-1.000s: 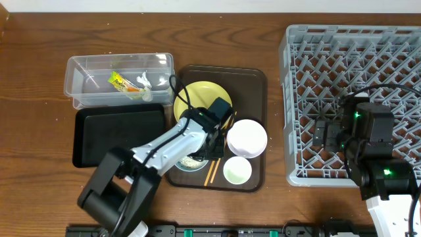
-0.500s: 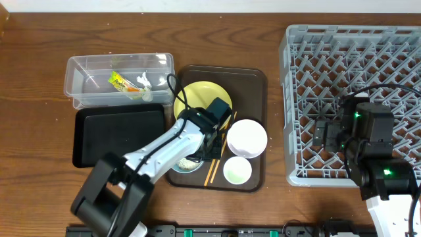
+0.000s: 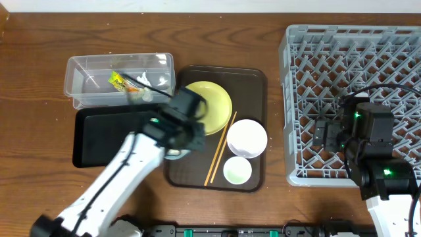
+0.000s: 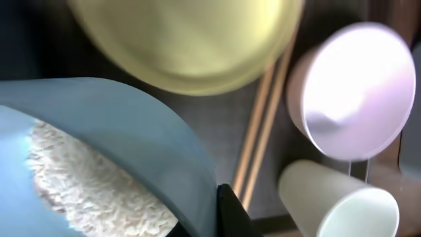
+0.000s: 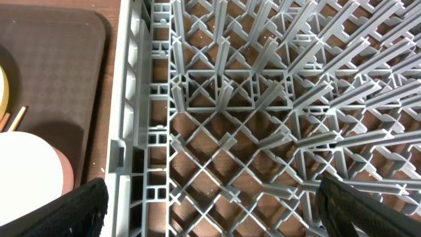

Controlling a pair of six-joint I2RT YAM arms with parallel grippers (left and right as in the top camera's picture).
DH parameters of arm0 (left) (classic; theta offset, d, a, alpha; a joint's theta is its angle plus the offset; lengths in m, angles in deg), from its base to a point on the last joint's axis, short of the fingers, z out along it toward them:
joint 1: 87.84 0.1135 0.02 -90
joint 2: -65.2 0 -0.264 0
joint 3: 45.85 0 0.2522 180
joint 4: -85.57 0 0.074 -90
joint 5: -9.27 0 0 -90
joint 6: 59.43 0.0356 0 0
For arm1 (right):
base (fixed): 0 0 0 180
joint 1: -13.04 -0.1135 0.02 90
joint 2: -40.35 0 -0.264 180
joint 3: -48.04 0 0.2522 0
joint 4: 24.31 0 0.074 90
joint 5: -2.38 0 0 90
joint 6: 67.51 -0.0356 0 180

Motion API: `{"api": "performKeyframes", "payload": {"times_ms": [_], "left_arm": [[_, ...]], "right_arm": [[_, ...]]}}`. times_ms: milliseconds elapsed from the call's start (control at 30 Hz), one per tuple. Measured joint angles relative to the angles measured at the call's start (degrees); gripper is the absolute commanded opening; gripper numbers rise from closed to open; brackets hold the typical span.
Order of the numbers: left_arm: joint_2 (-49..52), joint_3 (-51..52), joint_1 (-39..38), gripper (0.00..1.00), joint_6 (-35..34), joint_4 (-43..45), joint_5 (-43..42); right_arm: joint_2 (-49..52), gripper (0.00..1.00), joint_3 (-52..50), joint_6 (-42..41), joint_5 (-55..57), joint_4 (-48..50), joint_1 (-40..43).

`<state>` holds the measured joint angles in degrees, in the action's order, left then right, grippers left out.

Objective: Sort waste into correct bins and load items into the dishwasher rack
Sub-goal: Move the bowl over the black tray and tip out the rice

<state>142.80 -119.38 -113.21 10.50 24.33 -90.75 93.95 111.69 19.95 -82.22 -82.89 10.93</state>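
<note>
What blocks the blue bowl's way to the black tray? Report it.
Nothing visible does. The blue bowl, rice inside, is held at the black tray's right edge; the tray's visible floor is bare, though the left arm hides part.

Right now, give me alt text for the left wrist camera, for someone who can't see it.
A light blue bowl of white rice fills the lower left, a dark finger at its rim. Beyond it, blurred: yellow-green plate, chopsticks, white bowl, pale green cup.

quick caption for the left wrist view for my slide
Left pincer grips the rim of the light blue bowl of rice, with the yellow-green plate, chopsticks, white bowl and pale green cup beyond
</note>
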Motion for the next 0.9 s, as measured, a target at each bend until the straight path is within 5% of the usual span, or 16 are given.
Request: {"api": "performKeyframes", "payload": {"times_ms": [467, 900], "left_arm": [[2.8, 0.0, 33.4, 0.06, 16.5, -0.2, -30.0], [18.5, 0.2, 49.9, 0.06, 31.5, -8.2, -56.3]], "right_arm": [[0.0, 0.99, 0.0, 0.0, 0.0, -0.3, 0.0], [0.0, 0.99, 0.0, 0.0, 0.0, -0.9, 0.0]]}}
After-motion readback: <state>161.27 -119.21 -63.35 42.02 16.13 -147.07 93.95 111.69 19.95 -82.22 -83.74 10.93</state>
